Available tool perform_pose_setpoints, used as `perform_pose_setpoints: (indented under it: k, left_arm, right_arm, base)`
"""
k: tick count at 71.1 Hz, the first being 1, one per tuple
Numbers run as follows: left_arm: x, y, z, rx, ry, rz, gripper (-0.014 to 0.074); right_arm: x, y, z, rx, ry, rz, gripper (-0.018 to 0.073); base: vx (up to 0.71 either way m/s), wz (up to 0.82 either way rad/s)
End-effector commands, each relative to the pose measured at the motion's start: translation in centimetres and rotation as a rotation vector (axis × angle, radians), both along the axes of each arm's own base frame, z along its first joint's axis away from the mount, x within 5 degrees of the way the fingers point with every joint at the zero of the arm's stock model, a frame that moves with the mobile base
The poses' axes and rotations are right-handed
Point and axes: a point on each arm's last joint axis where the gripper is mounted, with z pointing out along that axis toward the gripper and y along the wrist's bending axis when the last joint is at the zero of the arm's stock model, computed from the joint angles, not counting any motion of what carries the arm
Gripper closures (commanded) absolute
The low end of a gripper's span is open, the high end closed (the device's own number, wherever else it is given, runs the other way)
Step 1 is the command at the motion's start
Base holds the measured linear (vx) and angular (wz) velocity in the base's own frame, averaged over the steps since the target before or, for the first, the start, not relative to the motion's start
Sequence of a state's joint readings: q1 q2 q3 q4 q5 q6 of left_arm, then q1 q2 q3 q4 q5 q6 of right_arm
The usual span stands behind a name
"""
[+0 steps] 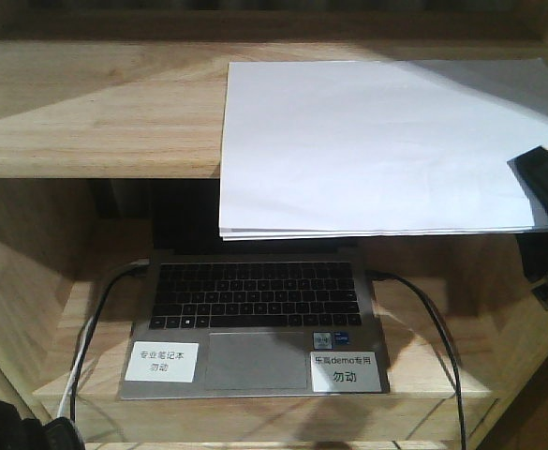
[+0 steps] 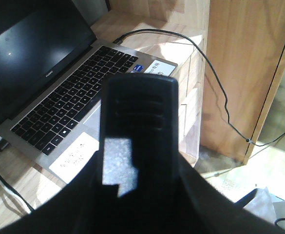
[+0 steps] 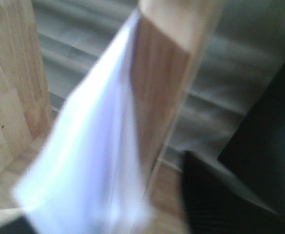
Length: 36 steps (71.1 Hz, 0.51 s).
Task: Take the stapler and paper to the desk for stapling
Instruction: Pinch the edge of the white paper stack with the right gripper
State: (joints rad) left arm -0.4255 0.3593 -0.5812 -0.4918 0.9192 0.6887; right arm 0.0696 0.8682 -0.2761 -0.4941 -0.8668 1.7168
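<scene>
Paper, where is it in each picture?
Front view: the paper lies top right, hanging over the wooden shelf edge.
Left wrist view: not in it.
Right wrist view: the paper is a white blur, left of middle.
Shared landmark: the wooden shelf, in all three.

The paper (image 1: pixel 377 141) is plain white, smooth and matt, a thin stack of sheets. At its 9 o'clock the shelf board (image 1: pixel 96 112) is light wood with visible grain and a dull finish. At 6 o'clock the laptop (image 1: pixel 255 323) has a matt grey, metallic-looking body and black keys; its screen (image 2: pixel 30 44) is dark and faintly reflective. The left fingers (image 2: pixel 137 112) are black matt plastic, ribbed.
</scene>
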Motion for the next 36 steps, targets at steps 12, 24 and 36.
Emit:
perform_pose_setpoints:
  k: [12, 24, 36]
  left_arm:
    - [0.4, -0.2, 1.7, -0.103, -0.060, 0.030, 0.0603]
    - [0.4, -0.2, 1.7, -0.103, -0.060, 0.030, 0.0603]
    - [0.4, -0.2, 1.7, -0.103, -0.060, 0.030, 0.0603]
  right_arm:
    - [-0.5, 0.6, 1.8, 0.038, -0.122, 0.088, 0.0574]
    - [-1.9, 0.7, 2.7, 0.012, -0.200, 0.112, 0.0571]
    - [-4.3, 0.6, 4.2, 0.000, -0.326, 0.105, 0.0569]
  base:
    - [0.00, 0.00]
    - [0.00, 0.00]
    - [0.00, 0.00]
